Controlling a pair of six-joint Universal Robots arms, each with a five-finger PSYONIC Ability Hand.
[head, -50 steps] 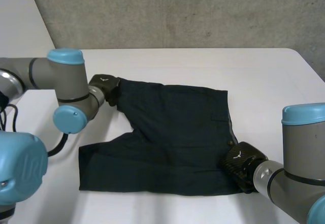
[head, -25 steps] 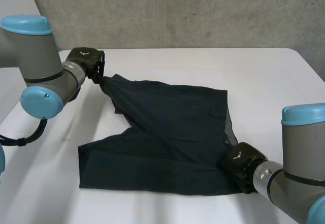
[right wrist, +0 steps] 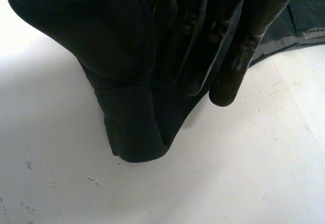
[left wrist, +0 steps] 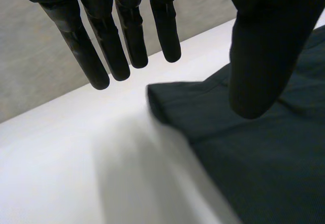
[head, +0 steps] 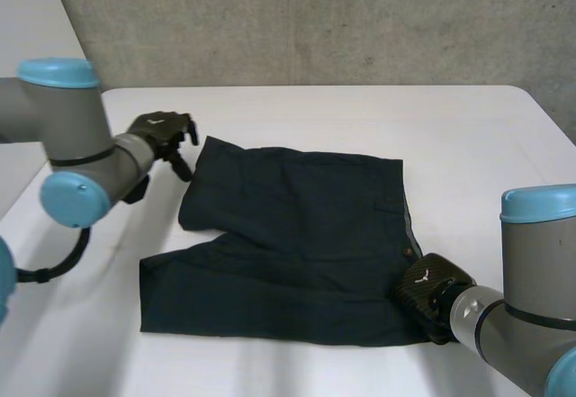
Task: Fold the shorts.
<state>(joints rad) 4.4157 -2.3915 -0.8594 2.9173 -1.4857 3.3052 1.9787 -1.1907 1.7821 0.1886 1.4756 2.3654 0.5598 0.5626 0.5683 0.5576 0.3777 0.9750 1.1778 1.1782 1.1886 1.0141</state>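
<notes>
The shorts [head: 297, 244] lie spread flat on the white bench [head: 378, 118]. The right hand [head: 425, 291] pinches their near waistband corner, likely anchoring it; the left hand [head: 164, 134], fingers straight and empty, hovers just beside their far leg corner, seemingly ready to take hold

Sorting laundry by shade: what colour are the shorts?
The shorts are plain dark navy, no pattern; the head view shows it best.

A grey concrete wall [head: 315, 19] is observed behind the white bench [head: 360, 118]. Small dark specks are noted on the bench surface.
</notes>
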